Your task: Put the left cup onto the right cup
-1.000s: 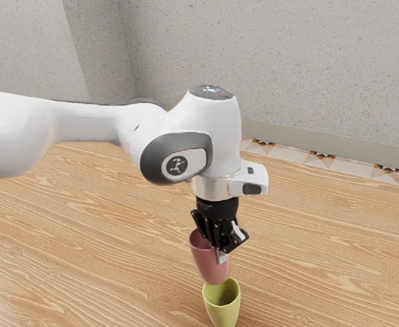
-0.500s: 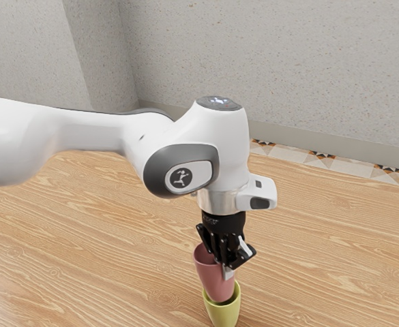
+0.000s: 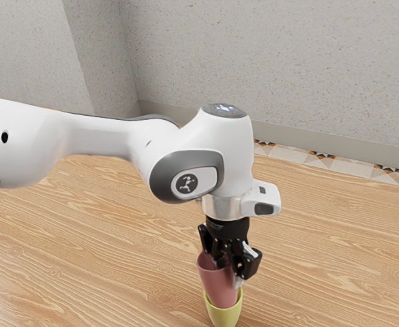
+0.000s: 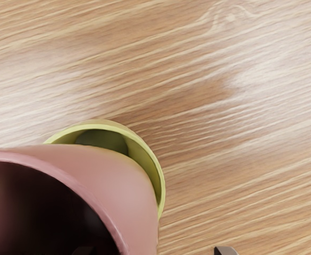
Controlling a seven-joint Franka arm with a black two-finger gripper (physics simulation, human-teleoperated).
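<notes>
Side view of a glossy white arm point(image 3: 83, 146) built from rounded, tube-like links. A grey oval cap point(image 3: 185, 182) bearing a small white emblem covers the joint housing nearest the hand, and a grey disc point(image 3: 223, 109) crowns that same housing. Two small dark holes mark the link at far left. Beneath a silvery ring point(image 3: 221, 206) sits a white boxy mount point(image 3: 262, 203) with a dark slot, followed by the black, ribbed two-finger gripper point(image 3: 234, 272), which carries small white accents.
</notes>
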